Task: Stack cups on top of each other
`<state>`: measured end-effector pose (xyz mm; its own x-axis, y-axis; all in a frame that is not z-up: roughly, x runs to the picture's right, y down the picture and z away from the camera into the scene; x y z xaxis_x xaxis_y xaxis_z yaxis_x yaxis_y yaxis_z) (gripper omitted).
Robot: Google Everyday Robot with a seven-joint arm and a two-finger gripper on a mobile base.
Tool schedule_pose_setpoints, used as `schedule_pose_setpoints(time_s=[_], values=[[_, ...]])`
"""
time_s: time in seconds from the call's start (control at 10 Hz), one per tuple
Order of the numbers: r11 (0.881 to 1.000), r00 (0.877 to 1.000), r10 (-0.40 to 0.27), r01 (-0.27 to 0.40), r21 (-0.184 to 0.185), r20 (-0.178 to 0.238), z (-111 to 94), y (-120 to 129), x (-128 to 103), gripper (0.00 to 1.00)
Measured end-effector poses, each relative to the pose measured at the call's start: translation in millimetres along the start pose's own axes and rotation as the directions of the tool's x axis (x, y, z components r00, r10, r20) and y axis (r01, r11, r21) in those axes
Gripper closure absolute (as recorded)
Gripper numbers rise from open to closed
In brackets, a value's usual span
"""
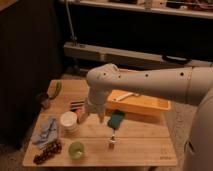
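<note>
Wooden table (142,146) bears the white cup (68,121), gripper (93,118) just beside it, grip unclear.

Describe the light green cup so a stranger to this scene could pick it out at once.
Find the wooden table and follow its near edge to left of centre. The light green cup stands there, just in front of the wide white cup, beside which the gripper hangs. No other cup is green, and none sits nearer the front edge.

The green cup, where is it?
Camera view: the green cup sits front-left on the table, before the white cup; the gripper hangs right of that cup.
</note>
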<state>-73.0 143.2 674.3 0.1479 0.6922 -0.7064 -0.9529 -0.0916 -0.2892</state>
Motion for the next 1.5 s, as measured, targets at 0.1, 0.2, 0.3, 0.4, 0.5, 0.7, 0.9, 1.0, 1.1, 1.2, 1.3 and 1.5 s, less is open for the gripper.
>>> schedule_pose_setpoints(time_s=[0.1, 0.2, 0.3, 0.4, 0.5, 0.7, 0.9, 1.0, 1.1, 1.2, 1.3, 1.5], values=[[1.0, 1.0, -0.003, 0.003, 0.001, -0.002, 0.9, 1.4, 0.0, 0.35], [1.0, 1.0, -0.004, 0.004, 0.0, -0.001, 0.8, 1.8, 0.0, 0.35], [1.0, 1.0, -0.003, 0.003, 0.001, -0.002, 1.1, 1.1, 0.0, 0.35], [1.0, 1.0, -0.002, 0.002, 0.0, -0.001, 1.0, 0.8, -0.2, 0.35], [1.0, 1.0, -0.004, 0.004, -0.001, -0.002, 1.9, 1.6, -0.3, 0.35], [0.998, 1.0, -0.018, 0.019, -0.053, 0.022, 15.1, -3.5, 8.6, 0.35], [0.994, 0.999, -0.042, 0.044, -0.095, 0.019, 34.2, -8.5, 18.8, 0.35], [0.992, 0.998, -0.055, 0.056, -0.114, 0.011, 43.3, -10.7, 26.7, 0.35], [0.99, 0.998, -0.063, 0.063, -0.123, 0.003, 53.5, -15.5, 33.0, 0.35], [0.988, 0.997, -0.078, 0.077, -0.132, -0.007, 64.1, -17.5, 38.4, 0.35], [0.984, 0.994, -0.106, 0.102, -0.144, -0.021, 77.8, -19.8, 45.7, 0.35], [0.974, 0.987, -0.157, 0.148, -0.169, -0.042, 95.7, -23.8, 56.6, 0.35]])
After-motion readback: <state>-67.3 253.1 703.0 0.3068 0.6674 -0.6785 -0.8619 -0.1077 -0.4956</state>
